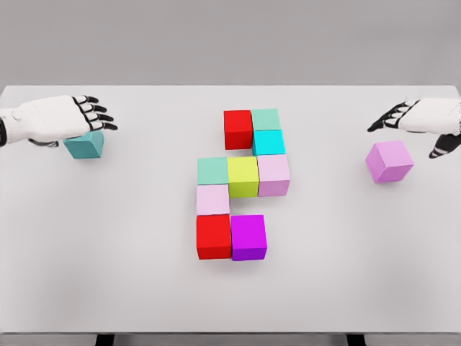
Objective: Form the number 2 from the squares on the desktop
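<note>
Your left hand (54, 119) hovers over the teal cube (84, 144), fingers (97, 115) spread, holding nothing. Your right hand (425, 119) hangs just above the pink cube (389, 161), fingers loose and empty. Nine cubes (243, 176) cluster mid-counter (108, 274). No readable markings.

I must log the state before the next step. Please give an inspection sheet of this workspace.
Surface: white table, bare around the blocks.
Job's things: nine cubes joined at centre, from red cube down to magenta cube; teal cube apart at left; pink cube apart at right.
Clutter: nothing seen.
Hands: left hand over the teal cube, fingers extended; right hand open, above the pink cube, not touching.
Cables: nothing seen.
Surroundings: plain grey wall.
</note>
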### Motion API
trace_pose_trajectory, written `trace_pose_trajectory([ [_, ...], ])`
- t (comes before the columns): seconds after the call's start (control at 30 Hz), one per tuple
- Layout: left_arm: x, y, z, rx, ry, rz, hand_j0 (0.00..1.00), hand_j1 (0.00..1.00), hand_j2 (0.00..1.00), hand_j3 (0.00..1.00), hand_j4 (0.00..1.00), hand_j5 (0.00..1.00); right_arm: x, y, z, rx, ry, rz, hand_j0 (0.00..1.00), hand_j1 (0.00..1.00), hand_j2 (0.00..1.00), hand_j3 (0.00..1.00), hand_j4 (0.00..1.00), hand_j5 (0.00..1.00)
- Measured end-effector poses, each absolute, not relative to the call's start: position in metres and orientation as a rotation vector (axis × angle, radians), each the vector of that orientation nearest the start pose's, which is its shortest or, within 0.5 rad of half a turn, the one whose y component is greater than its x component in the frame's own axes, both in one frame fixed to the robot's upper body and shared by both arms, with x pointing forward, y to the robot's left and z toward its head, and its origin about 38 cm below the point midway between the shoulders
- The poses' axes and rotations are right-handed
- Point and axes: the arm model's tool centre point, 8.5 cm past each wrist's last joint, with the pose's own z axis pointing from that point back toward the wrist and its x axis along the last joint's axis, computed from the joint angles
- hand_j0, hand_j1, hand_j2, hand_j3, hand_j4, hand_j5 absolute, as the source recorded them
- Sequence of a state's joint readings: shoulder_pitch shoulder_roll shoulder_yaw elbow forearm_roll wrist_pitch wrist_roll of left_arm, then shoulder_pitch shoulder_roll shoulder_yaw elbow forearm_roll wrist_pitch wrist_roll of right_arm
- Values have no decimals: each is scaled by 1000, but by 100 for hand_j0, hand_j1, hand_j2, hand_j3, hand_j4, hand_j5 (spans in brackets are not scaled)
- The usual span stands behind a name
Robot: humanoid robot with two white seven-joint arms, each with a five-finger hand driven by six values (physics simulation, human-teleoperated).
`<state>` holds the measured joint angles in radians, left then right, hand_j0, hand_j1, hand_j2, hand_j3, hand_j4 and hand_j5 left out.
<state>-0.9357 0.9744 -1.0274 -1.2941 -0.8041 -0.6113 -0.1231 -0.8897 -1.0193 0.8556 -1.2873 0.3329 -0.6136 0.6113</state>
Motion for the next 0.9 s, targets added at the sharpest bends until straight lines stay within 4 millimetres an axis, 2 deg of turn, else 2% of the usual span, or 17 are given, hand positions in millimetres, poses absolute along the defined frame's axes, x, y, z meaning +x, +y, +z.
trace_pose_trajectory([
  [0.13,467,356,219,-1069,1400,3006,100,100,100,100,100,100,446,-395,242,-495,-1012,2156,100,100,100,100,100,100],
  [0.37,474,363,211,-1096,1360,3040,100,100,100,100,100,100,453,-413,233,-460,-1021,2047,100,100,100,100,100,100],
  [0.53,479,368,209,-1118,1345,3060,100,100,100,100,100,100,459,-407,224,-433,-1041,2025,100,100,100,100,100,100],
  [0.57,480,369,209,-1122,1349,3063,100,100,100,100,100,100,457,-406,215,-411,-1031,2024,100,100,100,100,100,100],
  [0.7,485,378,212,-1155,1401,3081,100,100,100,100,100,100,457,-398,203,-380,-1037,2024,100,100,100,100,100,100],
  [0.9,489,394,211,-1193,1446,3125,100,100,100,100,100,100,462,-394,196,-365,-1044,2004,100,100,100,100,100,100],
])
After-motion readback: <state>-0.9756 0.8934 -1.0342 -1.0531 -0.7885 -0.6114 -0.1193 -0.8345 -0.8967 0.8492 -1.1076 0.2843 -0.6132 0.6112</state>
